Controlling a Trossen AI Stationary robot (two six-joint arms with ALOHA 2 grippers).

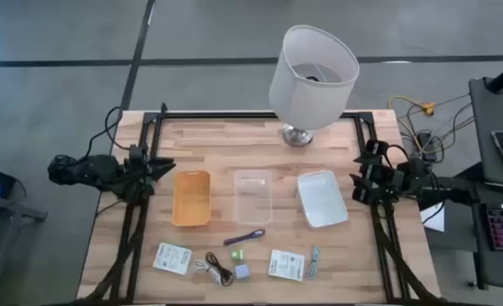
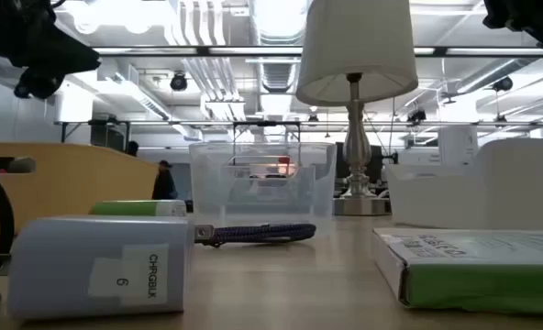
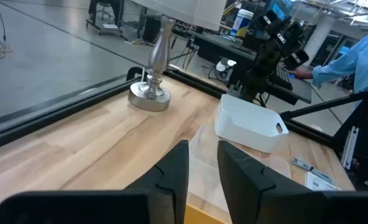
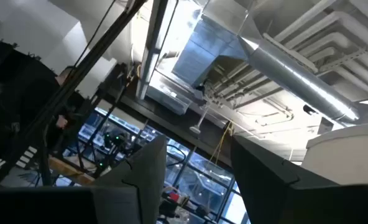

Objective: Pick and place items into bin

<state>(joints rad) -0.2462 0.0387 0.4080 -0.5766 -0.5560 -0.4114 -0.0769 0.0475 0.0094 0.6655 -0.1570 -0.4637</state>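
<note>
The items lie along the table's near edge: two white packets with green print (image 1: 172,258) (image 1: 286,264), a coiled cable (image 1: 216,269), a second thin cable (image 1: 314,263), a short purple cable (image 1: 245,237), a green cube (image 1: 237,253) and a grey-blue cube (image 1: 242,271). The low view shows the grey-blue cube (image 2: 97,266) close up, with the purple cable (image 2: 258,233) behind it. My left gripper (image 1: 168,166) hovers open at the table's left edge, beside the orange bin (image 1: 192,197). My right gripper (image 1: 355,180) hovers open at the right edge, beside the white bin (image 1: 322,198). Its wrist view looks up at the ceiling.
A clear bin (image 1: 253,195) stands between the orange and white bins mid-table. A big white lamp (image 1: 313,76) stands by its metal base (image 1: 297,134) at the far edge. Black frame rails run along the left, right and far edges. A person in a blue sleeve (image 3: 352,50) is beyond the table.
</note>
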